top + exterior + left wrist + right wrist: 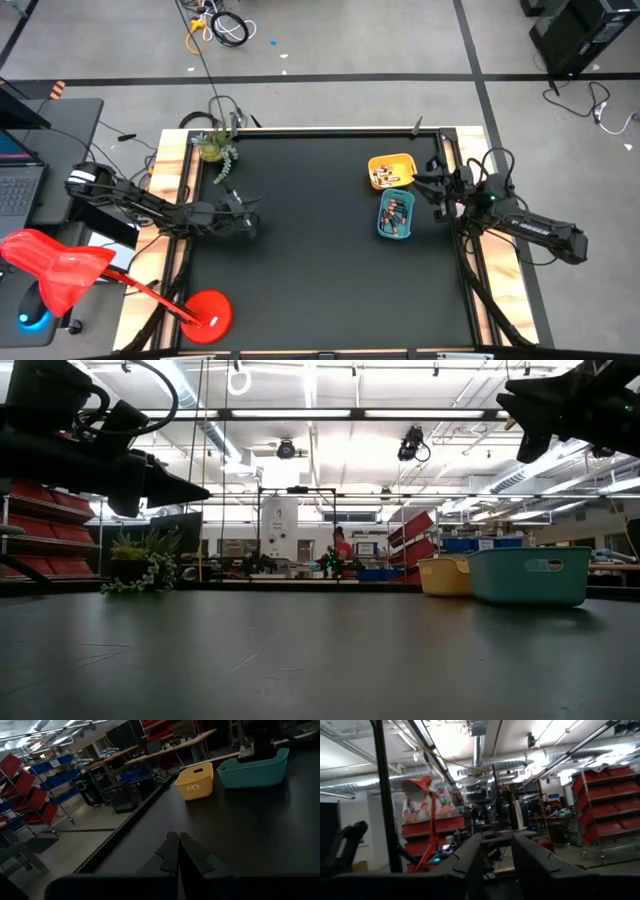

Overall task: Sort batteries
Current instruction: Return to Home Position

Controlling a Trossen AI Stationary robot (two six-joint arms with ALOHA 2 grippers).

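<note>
Sorting looks done, so the step now is likely going home. Next each arm should fold up at its own side without bumping a bin. The right end effector is open and empty, just beside the bins. The left end effector is pinched closed, empty, well apart. The batteries are tiny sticks, dark and silver, in the yellow bin and the teal bin. None lie loose on the surface.
</note>
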